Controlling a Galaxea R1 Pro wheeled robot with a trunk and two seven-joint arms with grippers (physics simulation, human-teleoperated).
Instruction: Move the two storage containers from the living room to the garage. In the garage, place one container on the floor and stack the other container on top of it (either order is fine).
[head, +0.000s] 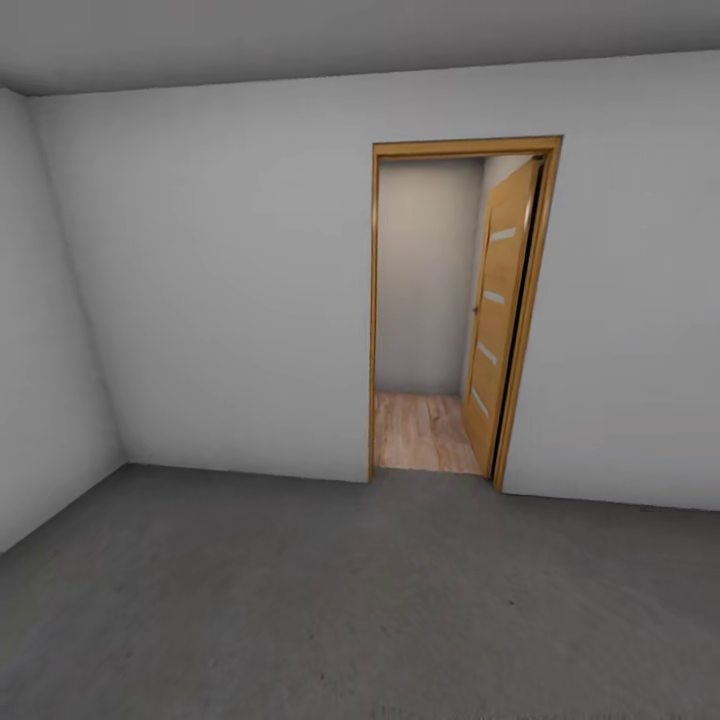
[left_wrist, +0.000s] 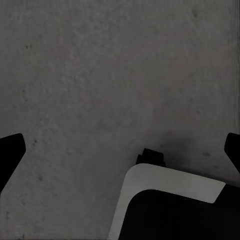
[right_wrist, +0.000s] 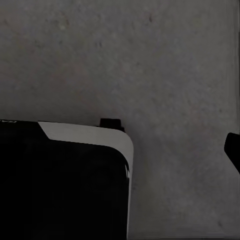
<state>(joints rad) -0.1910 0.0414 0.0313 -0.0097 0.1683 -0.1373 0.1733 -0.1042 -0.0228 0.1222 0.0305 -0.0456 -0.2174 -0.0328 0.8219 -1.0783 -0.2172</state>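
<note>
Ahead of the robot, in the head view, stands a plain white wall (head: 230, 300) of the bare garage, under a grey ceiling (head: 300, 40). Right of centre in that wall is a doorway with a light-wood frame (head: 376, 300). Its wooden door with pale horizontal inserts (head: 497, 310) is swung open, hinged at the right side of the frame and seen nearly edge-on. Through the opening shows a strip of light wood-plank floor (head: 420, 430) and a further pale wall beyond it. On the near side, the dark grey, rough, concrete-like floor (head: 340, 590) runs from the foot of the wall towards the camera, and a second white wall (head: 45, 330) closes the room at the far left.

Both wrist views look down on that same grey concrete surface. The left gripper (left_wrist: 120, 155) has its dark fingertips (left_wrist: 10, 150) at opposite edges of its picture, set wide apart with nothing between them; below it sits part of the robot's black and white body (left_wrist: 170, 185). Of the right gripper, one dark fingertip (right_wrist: 233, 147) shows at the picture's edge, so I cannot tell how its jaws stand; the black and white body (right_wrist: 80, 135) shows there too.
</note>
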